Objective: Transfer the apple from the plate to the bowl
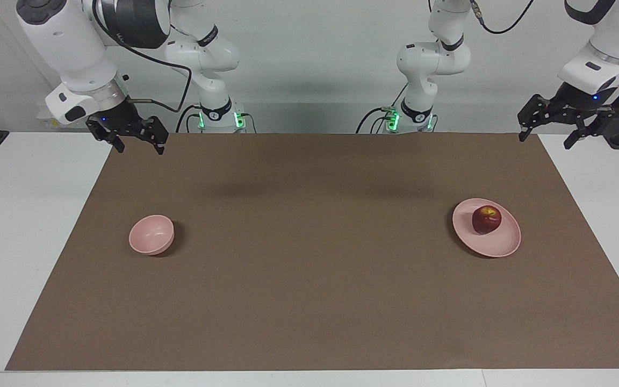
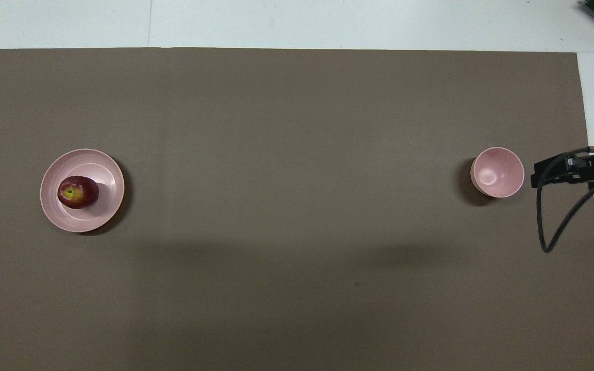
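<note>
Apple (image 1: 486, 219) sits on plate (image 1: 495, 246), frame right; bowl (image 1: 151, 234) frame left. Left gripper (image 1: 548, 134) & right gripper (image 1: 138, 143) both released, holding nothing, up top.

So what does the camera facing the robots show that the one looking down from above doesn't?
Only the facing view shows the two white arms, with the open left gripper raised over the mat's corner at its own end and the open right gripper raised over the corner at its end, both waiting. Only the overhead view shows straight down into the small deep pale pink bowl, which is empty, and the yellowish patch on top of the small dark red apple. Both show the apple on the flat pale pink plate and the brown mat.
</note>
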Robot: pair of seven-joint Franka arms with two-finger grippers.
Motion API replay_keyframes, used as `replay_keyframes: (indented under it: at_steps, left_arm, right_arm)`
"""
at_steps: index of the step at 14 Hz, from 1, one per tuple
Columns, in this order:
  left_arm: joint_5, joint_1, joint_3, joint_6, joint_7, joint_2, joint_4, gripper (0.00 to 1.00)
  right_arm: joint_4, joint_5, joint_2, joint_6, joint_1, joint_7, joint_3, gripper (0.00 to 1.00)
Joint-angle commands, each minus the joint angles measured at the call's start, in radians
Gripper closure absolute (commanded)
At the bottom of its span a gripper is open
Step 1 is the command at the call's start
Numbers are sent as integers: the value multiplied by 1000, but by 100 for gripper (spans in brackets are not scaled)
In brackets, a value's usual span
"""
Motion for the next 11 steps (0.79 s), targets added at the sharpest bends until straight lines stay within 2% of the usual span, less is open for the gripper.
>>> replay_keyframes:
  at_steps: [1,11]
  left_arm:
    - [11,-13,1,-8,-12,0,18,0]
    - [6,-9,0,-20,-15,-6,9,0]
  right_arm:
    - [-14,31,-16,-38,8,-20,-1,0]
    - [-8,30,-11,-31,2,-23,-1,0]
